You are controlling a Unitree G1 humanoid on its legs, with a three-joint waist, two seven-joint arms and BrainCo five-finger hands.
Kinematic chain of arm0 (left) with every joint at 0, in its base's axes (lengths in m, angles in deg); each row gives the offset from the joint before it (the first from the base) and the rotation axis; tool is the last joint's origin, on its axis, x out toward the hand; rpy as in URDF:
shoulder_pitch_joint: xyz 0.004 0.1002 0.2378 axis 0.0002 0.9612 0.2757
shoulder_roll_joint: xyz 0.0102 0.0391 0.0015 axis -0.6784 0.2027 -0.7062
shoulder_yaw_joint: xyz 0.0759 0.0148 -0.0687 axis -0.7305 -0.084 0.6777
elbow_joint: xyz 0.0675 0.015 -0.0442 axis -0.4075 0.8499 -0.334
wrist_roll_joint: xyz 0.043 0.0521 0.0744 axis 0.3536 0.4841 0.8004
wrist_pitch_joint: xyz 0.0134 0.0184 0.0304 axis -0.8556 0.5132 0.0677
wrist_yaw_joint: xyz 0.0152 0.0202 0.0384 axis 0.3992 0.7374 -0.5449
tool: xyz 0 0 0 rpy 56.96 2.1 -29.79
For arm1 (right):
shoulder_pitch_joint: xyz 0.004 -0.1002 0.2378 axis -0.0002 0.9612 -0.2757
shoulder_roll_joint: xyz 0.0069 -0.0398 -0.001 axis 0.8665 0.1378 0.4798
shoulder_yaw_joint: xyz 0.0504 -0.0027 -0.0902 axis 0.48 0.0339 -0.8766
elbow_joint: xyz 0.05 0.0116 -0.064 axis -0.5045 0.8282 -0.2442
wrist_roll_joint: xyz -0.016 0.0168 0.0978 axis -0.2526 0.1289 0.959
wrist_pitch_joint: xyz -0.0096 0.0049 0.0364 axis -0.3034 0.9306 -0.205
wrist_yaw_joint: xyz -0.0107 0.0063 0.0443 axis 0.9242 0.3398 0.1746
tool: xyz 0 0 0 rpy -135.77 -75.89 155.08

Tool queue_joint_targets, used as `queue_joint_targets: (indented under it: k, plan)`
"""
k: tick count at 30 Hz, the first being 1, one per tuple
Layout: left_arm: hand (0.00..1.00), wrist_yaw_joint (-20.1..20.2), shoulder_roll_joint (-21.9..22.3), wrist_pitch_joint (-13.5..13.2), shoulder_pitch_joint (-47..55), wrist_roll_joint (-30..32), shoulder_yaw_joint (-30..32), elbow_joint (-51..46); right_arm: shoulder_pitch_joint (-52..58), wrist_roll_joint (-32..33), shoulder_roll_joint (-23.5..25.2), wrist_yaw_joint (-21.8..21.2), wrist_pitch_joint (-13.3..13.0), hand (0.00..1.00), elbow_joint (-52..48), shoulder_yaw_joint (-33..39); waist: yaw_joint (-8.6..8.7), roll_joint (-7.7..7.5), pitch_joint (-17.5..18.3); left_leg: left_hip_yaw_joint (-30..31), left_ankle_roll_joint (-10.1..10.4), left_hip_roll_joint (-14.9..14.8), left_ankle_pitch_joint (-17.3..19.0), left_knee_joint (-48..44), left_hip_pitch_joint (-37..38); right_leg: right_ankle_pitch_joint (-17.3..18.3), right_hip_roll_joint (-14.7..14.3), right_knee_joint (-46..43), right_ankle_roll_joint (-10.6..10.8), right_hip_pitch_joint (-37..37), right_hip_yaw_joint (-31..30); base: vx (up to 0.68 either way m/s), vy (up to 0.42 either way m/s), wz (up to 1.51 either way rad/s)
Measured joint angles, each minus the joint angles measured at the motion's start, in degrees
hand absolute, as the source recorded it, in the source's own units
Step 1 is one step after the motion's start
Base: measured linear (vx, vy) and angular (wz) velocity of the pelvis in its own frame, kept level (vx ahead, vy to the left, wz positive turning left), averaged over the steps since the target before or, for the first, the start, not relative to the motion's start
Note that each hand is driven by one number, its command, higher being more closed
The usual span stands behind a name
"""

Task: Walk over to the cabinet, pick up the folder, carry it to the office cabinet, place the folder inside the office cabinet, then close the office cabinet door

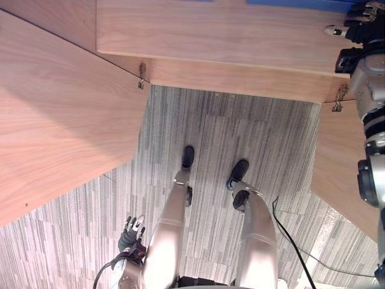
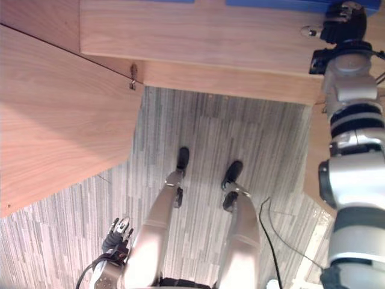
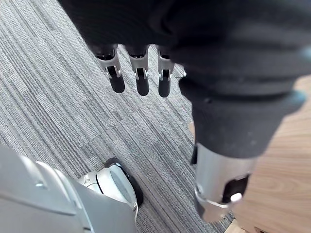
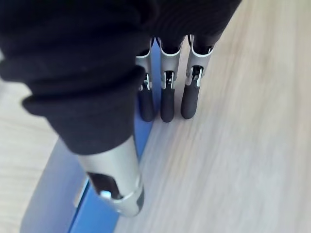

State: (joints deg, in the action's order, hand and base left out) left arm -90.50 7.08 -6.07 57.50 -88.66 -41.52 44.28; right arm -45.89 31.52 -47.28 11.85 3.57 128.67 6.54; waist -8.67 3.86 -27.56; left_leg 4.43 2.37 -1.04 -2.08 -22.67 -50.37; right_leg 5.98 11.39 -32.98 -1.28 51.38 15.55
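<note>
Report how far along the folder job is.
Done: the robot stands at a cabinet whose left door and right door hang open. In hand: the blue folder lies on the wooden shelf, and the right hand is straight-fingered along its edge, not curled round it. Whether it is being taken or set down I cannot tell. The left hand hangs open. Left: at least closing the doors.

Just a sliver of the blue folder (image 1: 295, 3) shows at the top edge for me, the rest cut off. In the wrist view my right hand (image 4: 167, 97) covers much of it, and I can't tell if the fingertips touch it. My arm hides part of the right cabinet door (image 1: 337, 156).
</note>
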Motion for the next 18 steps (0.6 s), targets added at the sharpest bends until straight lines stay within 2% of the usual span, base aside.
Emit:
queue_joint_targets:
  k: [1,4,5,8,12,15,18]
  plan:
    - [0.0,0.6,0.0,-0.1,0.0,-0.1,0.1,0.0,1.2,-4.0,-0.6,-1.0,-0.4,0.0,-3.1,-0.4,-0.02,-0.01,0.0,-0.3,0.0,-0.4,0.0,0.3,-0.4,-0.5,-0.4,0.8,0.0,0.3,-0.1,0.02,-0.03,-0.14]
    - [0.0,2.4,0.0,-0.1,0.1,-0.5,0.4,0.1,2.0,-8.7,-2.3,-4.1,-1.4,0.0,-6.9,-3.3,0.51,-0.02,0.0,-0.8,0.0,-0.7,0.0,0.5,-0.7,-1.1,-0.8,1.7,0.1,0.6,-0.3,0.02,-0.032,-0.14]
    - [0.0,3.3,-0.2,-0.1,0.1,-0.7,0.5,0.1,2.3,-10.6,-3.3,-6.4,-1.8,0.0,-9.1,-6.0,0.75,-0.12,0.0,-1.0,0.0,-1.2,0.0,0.7,-0.6,-1.6,-1.3,2.8,0.1,0.2,-0.3,0.02,-0.031,-0.2]
    - [0.0,5.1,-0.9,0.2,0.2,-1.4,0.8,0.3,4.3,-15.0,-3.9,-11.4,-2.6,0.0,-14.6,-12.9,1.54,-1.21,0.5,-1.6,0.0,-2.0,0.0,1.6,0.5,-2.3,-2.2,4.4,0.0,-0.7,-0.3,0.02,-0.039,-0.18]
    - [0.0,6.7,-1.5,0.2,0.4,-1.8,1.1,0.7,7.5,-18.6,-3.5,-15.3,-4.1,0.0,-19.7,-19.0,1.33,-2.63,1.1,-2.5,0.6,-3.2,-0.5,4.1,3.6,-3.2,-3.6,7.5,-0.3,-3.5,-0.3,0.03,-0.047,-0.16]
    - [0.0,7.0,-1.9,0.4,0.5,-2.0,1.6,1.0,10.8,-19.6,-0.8,-17.2,-5.0,0.0,-19.5,-20.5,1.2,-4.08,1.8,-2.9,0.8,-4.2,-1.0,6.9,7.4,-3.9,-4.9,10.4,-0.4,-7.1,-0.2,0.06,-0.043,-0.12]
    - [0.0,8.1,-2.1,0.6,0.6,-1.9,2.7,2.1,17.0,-20.5,6.2,-17.7,-5.5,0.0,-15.2,-19.1,1.2,-5.73,2.7,-3.5,1.1,-5.1,-1.3,9.9,13.5,-4.3,-6.0,13.8,-0.2,-13.1,0.0,0.11,-0.028,-0.12]
